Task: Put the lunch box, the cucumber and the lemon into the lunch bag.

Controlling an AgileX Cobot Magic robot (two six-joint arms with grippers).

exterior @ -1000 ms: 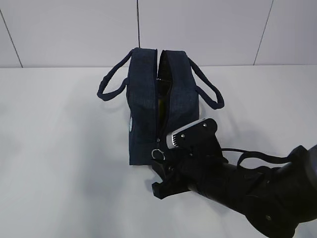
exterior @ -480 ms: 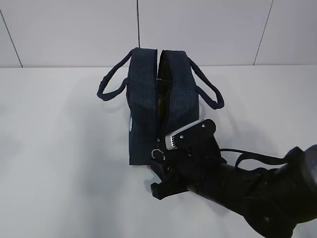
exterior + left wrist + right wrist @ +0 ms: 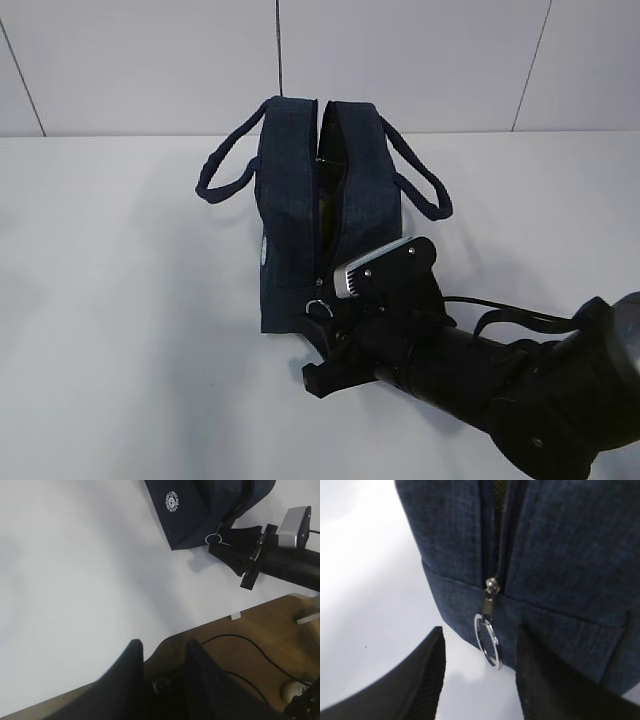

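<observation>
A: Anything new with the right claw (image 3: 322, 318) since a second ago?

B: Slid a tiny bit toward the upper left of the frame. Same wide jaws. No change in the lunch bag (image 3: 290, 220).

A: Holding anything?

B: No. Standing open, one finger on each side of the ring pull (image 3: 487, 642), not pinching it.

A: And where is the bag?

B: Upright in the middle of the white tabletop (image 3: 120, 300), handles out to both sides, a dark gap along the top.

A: Much room around it?

B: Lots of bare tabletop on the left and at the lower left. Wall close behind. Big black arm (image 3: 500, 385) filling the lower right.

A: And the left claw (image 3: 164, 645)?

B: Only seen from its own camera. Open too, nothing between the fingers, hanging at the tabletop edge at the bottom of the frame, well apart from the bag.

A: Anything else there?

B: Wooden floor (image 3: 260, 630) past the edge, and a round white badge (image 3: 173, 501) on the bag's side. Up close, the right wrist view gives the small zipper slider (image 3: 491, 585) above the ring.
</observation>
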